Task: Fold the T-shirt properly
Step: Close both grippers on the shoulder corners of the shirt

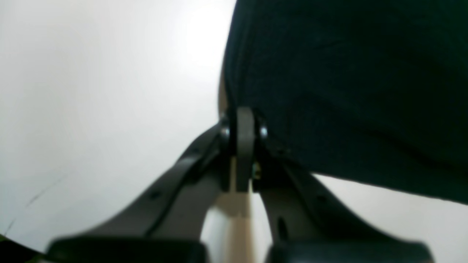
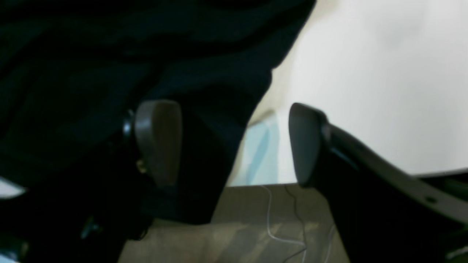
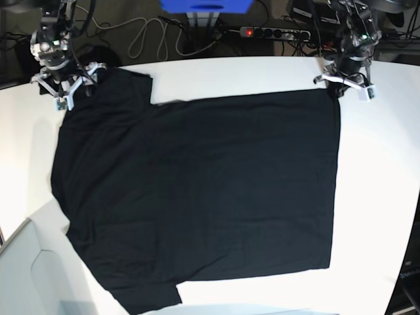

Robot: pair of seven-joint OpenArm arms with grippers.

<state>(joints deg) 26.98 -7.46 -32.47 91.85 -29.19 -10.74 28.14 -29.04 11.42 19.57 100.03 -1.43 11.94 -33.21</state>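
Left gripper jaws closed, pinching edge of black T-shirt; white table beneath, view blurred

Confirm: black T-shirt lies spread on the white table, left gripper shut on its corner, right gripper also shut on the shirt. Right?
Not quite. The right gripper stands open, per the right wrist view. The rest holds: T-shirt spread on the table, left gripper shut on its corner.

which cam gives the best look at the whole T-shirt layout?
Base. It shows the whole T-shirt spread plain side up on the white table, both sleeves visible. Left wrist shows only a dark edge pinched in the left gripper. Right wrist shows blurred black cloth by the open right gripper.
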